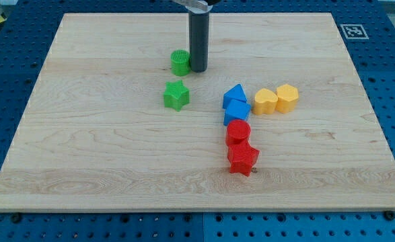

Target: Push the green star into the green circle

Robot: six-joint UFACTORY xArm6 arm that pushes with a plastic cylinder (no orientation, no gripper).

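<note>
The green star point(175, 95) lies on the wooden board point(103, 161), left of centre. The green circle point(180, 62) stands just above it towards the view's top, with a small gap between them. My tip point(198, 69) is on the board right beside the green circle, at its right side, touching or nearly touching it. The tip is up and to the right of the green star, apart from it.
Two blue blocks point(235, 103) sit together right of centre. A red circle point(238, 130) and a red star point(243, 159) lie below them. A yellow heart point(265, 101) and another yellow block point(287, 97) lie to the right.
</note>
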